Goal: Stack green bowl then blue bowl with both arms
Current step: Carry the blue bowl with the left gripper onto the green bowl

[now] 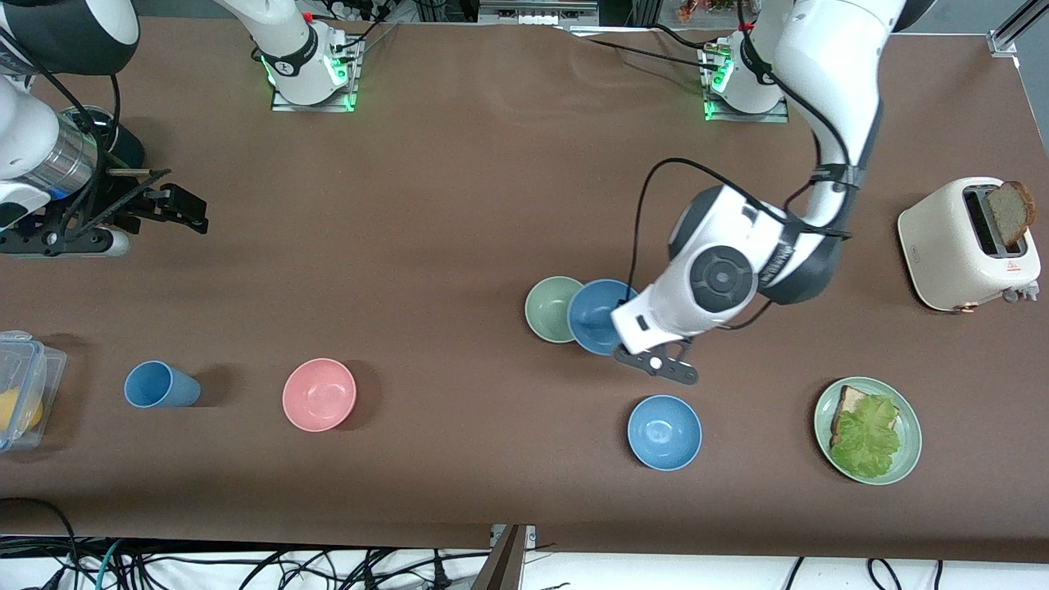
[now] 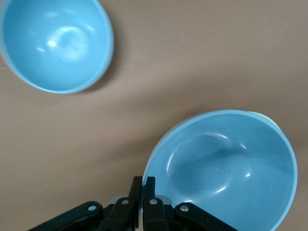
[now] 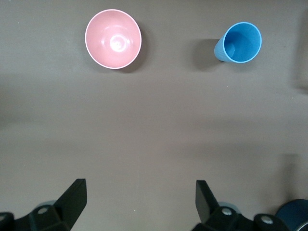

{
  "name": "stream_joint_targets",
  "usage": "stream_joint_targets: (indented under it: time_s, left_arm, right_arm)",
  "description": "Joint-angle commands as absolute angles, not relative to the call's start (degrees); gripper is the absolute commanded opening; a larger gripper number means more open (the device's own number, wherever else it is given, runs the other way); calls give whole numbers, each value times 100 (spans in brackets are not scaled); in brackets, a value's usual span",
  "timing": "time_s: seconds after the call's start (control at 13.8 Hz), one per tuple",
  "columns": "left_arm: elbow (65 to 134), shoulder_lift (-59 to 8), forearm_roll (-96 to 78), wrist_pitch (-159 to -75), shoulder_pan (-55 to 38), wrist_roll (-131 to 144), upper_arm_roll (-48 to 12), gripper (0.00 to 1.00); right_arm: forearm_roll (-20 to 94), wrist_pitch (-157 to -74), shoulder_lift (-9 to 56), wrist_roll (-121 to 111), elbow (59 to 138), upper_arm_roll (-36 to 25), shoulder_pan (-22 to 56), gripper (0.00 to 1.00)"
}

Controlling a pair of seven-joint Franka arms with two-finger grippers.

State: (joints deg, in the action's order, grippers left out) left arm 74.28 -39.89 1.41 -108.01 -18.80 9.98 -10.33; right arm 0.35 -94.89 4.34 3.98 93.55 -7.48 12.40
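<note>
Front view first, so you can get your bearings: your left gripper [image 1: 629, 334] is pinched tight on the rim of the blue bowl [image 1: 598, 315], right on the edge toward the left arm's end of the table. That bowl overlaps the green bowl [image 1: 551, 308], and whether it's actually resting on the green one or held just above it, you can't tell from up there.

Your left wrist view backs up the grip. You see the fingers [image 2: 137, 192] closed together on the blue bowl's [image 2: 226, 168] lip, and a thin pale sliver of the green bowl [image 2: 269, 121] peeks out past its rim. The second blue bowl [image 2: 55, 43] sits apart on the bare cloth; in the front view that twin [image 1: 664, 432] lies nearer the camera than the pair, not touching them.

Your right gripper [image 1: 176, 203] is parked up over the right arm's end of the table, just waiting, fingers spread wide with nothing between them. Its wrist view shows both fingertips [image 3: 74, 192] well apart over the brown table [image 3: 159, 134], with the pink bowl [image 3: 113, 38] and the blue cup [image 3: 240, 43] below.

Other stuff you've got on the table: a toaster [image 1: 967, 244] with a slice of bread [image 1: 1010, 211] sticking out, a green plate [image 1: 908, 459] with bread and lettuce [image 1: 867, 434], and a clear plastic container [image 1: 24, 392] at the right arm's end.
</note>
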Motion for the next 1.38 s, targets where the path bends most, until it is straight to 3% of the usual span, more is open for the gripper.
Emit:
stream_joint_targets:
  time_s: [0.0, 0.8, 0.87, 0.95, 1.02, 1.31]
  left_arm:
    - [7576, -3990, 44, -10766, -2065, 1107, -975, 0]
    - [7576, -4403, 106, -11162, -2461, 1309, -967, 0]
    - [7576, -4403, 71, -11171, -2470, 1318, -967, 9]
    - [7576, -4403, 70, -11171, -2470, 1397, -967, 43]
    - [7576, -4395, 79, -11162, -2470, 1528, -967, 98]
    - [7541, -4307, 70, -11092, -2409, 1582, -958, 100]
  right_arm:
    - [88, -9369, 448, 325, 9264, -694, 1151, 100]
    - [79, -9369, 457, 316, 9255, -721, 1151, 100]
    - [79, -9369, 457, 316, 9255, -721, 1151, 100]
    - [79, -9369, 457, 316, 9255, -721, 1151, 100]
    - [79, -9369, 457, 316, 9255, -721, 1151, 100]
    - [79, -9360, 457, 316, 9255, -721, 1143, 100]
